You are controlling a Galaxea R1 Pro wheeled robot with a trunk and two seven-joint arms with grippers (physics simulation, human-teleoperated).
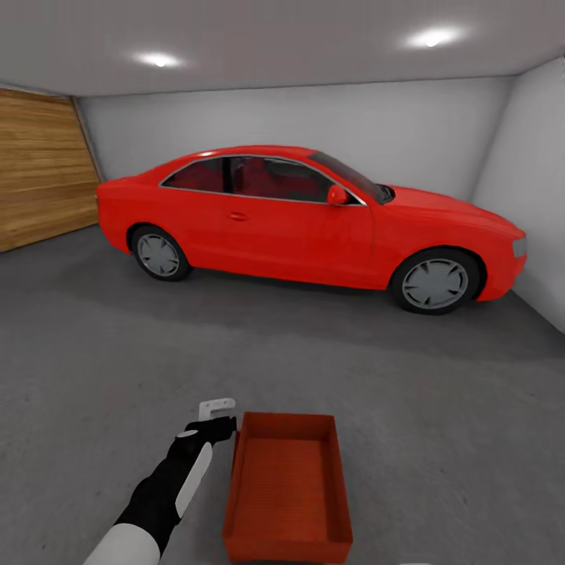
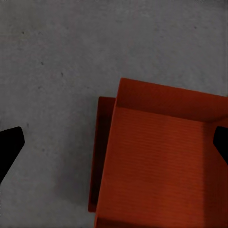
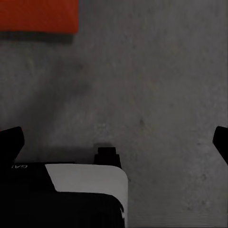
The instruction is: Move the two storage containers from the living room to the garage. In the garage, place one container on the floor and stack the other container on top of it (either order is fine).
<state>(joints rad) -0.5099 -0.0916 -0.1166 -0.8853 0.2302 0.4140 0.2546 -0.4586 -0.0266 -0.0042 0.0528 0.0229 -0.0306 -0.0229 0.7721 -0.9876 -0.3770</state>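
Nearest the robot, an orange-red bin (image 1: 287, 490) sits on the grey concrete floor (image 1: 102, 377) of the garage, its long side running away from the robot. The left wrist view shows a second bin (image 2: 100, 156) directly beneath it: a strip of the lower one's wall pokes out along one side, so the upper bin (image 2: 161, 166) rests stacked on top, slightly offset. Both are open-topped and the upper one holds nothing.

The left gripper (image 1: 213, 416) hangs just beside the bin's far left corner, above the floor, apart from the rim as far as can be judged. Its fingers (image 2: 9, 147) stand wide apart at the edges of its wrist view and grip nothing. The right gripper (image 3: 114, 142) points down at bare concrete, with a corner of orange-red bin (image 3: 38, 14) at the frame's edge; its fingers (image 3: 12, 140) are likewise spread wide and empty.

Farther off, a red two-door car (image 1: 314, 220) stands side-on across the room. Behind it are white walls (image 1: 314, 118), a wooden plank door (image 1: 39, 173) at far left, and two ceiling spotlights (image 1: 159, 59).
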